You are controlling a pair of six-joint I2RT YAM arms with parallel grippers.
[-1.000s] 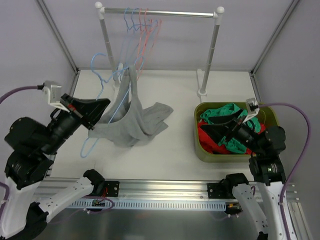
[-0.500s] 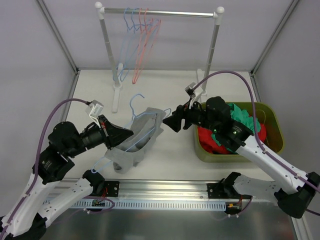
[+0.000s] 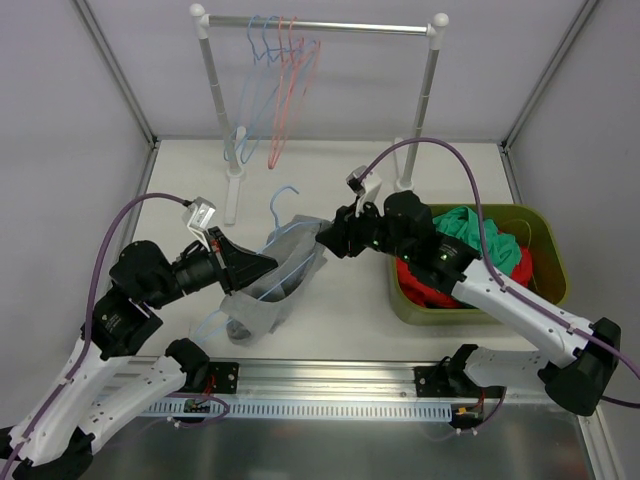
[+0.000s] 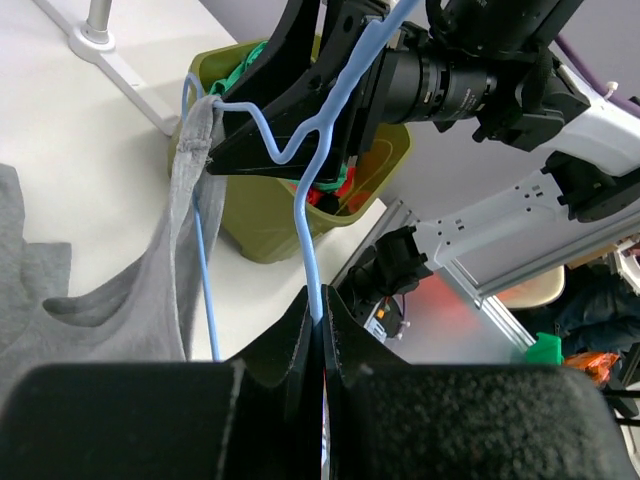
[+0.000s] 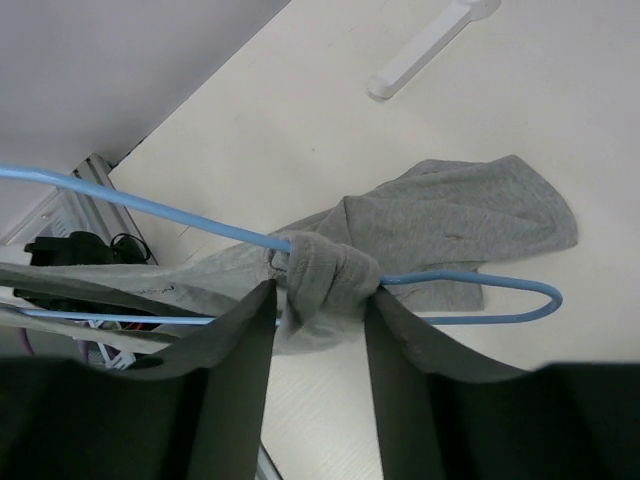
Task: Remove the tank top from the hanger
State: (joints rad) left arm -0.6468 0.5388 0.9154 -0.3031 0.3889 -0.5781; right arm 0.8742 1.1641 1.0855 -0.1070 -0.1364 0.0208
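The grey tank top (image 3: 292,262) hangs on a light blue wire hanger (image 3: 284,196) held above the table. My left gripper (image 3: 262,268) is shut on the hanger's wire (image 4: 306,215), which runs into the closed tips (image 4: 318,296). A bunched strap (image 5: 326,268) of the top is wrapped round the wire (image 5: 150,207). My right gripper (image 5: 322,290) reaches in from the right with a finger pressed against each side of that strap. The rest of the top (image 5: 470,210) trails down onto the table.
A green bin (image 3: 548,252) of red and green clothes stands at the right, under the right arm. A white clothes rack (image 3: 320,25) with several empty blue and red hangers (image 3: 280,90) stands at the back, its foot (image 5: 430,45) near the top.
The right arm has swung from the bin over to the hanger, and its jaws have narrowed onto the strap. The left arm has brought the hanger and top down toward the middle.
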